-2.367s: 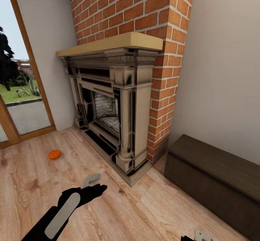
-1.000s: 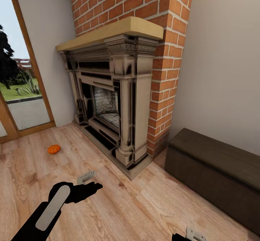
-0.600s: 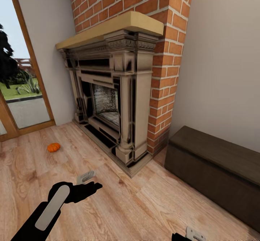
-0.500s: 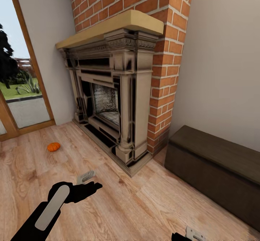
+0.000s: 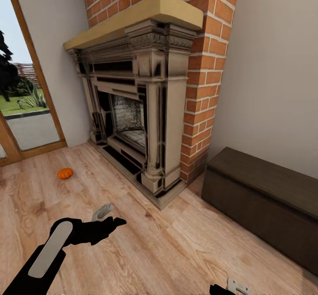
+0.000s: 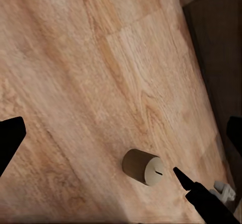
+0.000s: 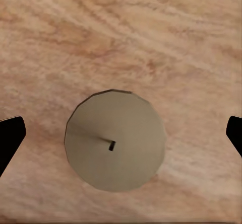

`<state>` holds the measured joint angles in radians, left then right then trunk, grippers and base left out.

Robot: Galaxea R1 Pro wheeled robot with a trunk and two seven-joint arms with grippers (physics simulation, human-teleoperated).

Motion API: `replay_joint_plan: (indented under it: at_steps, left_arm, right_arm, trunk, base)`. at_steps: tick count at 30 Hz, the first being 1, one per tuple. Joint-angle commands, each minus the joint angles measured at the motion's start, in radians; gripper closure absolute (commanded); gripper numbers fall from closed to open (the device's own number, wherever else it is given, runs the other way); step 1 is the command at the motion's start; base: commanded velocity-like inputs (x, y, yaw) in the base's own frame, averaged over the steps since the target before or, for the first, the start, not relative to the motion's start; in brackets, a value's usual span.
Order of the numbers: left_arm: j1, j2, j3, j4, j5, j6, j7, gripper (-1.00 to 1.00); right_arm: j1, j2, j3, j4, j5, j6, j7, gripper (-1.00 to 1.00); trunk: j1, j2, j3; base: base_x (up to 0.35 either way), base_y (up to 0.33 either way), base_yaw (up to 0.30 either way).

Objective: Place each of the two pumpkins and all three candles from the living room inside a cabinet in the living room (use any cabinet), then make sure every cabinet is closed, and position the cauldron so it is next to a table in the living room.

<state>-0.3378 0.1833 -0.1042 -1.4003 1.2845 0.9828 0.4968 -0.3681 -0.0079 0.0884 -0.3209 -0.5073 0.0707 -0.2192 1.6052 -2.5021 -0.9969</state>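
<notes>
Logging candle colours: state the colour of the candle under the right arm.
Beige-tan candle with a dark wick, clearest in the right wrist view.

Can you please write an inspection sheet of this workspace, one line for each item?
Surface: wooden floor.
Job's things: one pumpkin on the floor near the glass door; one candle upright on the floor under the right pincer; cabinet closed, against the wall.
Clutter: nothing seen.
Pincers: left pincer open and empty above the floor; right pincer open, straddling the candle from above.
Cables: nothing seen.
Surroundings: brick fireplace.
</notes>
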Motion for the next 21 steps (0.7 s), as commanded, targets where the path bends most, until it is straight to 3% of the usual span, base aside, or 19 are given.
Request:
replay_joint_plan:
  at_steps: [1, 5, 7, 10, 13, 15, 21]
  left_arm:
    - [0.0, 0.001, 0.002, -0.004, 0.018, 0.005, 0.01, -1.0]
    - [0.0, 0.002, 0.015, -0.01, 0.042, 0.012, 0.01, -1.0]
    - [0.0, 0.004, 0.023, -0.012, 0.089, 0.015, 0.009, -1.0]
    - [0.0, 0.043, 0.023, -0.014, 0.164, 0.016, 0.009, -1.0]
    - [0.0, 0.079, 0.019, -0.019, 0.264, 0.016, -0.005, -1.0]
    - [0.0, 0.087, 0.017, -0.02, 0.295, 0.016, -0.011, -1.0]
    - [0.0, 0.095, 0.015, -0.022, 0.332, 0.016, -0.016, -1.0]
  right_arm:
    - [0.0, -0.001, 0.008, -0.003, -0.005, 0.006, -0.006, -1.0]
    - [0.0, -0.002, 0.008, 0.003, -0.005, 0.006, -0.001, -1.0]
    - [0.0, -0.002, 0.009, 0.004, -0.005, 0.006, 0.008, -1.0]
    - [0.0, -0.001, 0.01, 0.005, -0.004, 0.0, 0.019, -1.0]
    - [0.0, -0.001, 0.029, 0.006, -0.005, -0.02, 0.031, -1.0]
    - [0.0, -0.001, 0.046, 0.006, -0.006, -0.025, 0.035, -1.0]
    - [0.0, -0.001, 0.068, 0.006, -0.005, -0.031, 0.038, -1.0]
  trunk:
    - [0.0, -0.001, -0.005]
    - [0.002, -0.002, -0.02]
    - [0.003, -0.002, -0.028]
    - [0.004, -0.003, -0.04]
    - [0.005, -0.003, -0.048]
    - [0.005, -0.003, -0.048]
    - [0.005, -0.003, -0.048]
  base:
    - [0.0, 0.0, 0.0]
    - [0.0, 0.0, 0.0]
    - [0.0, 0.0, 0.0]
    - [0.0, 0.0, 0.0]
    - [0.0, 0.0, 0.0]
    - [0.0, 0.0, 0.0]
    - [0.0, 0.0, 0.0]
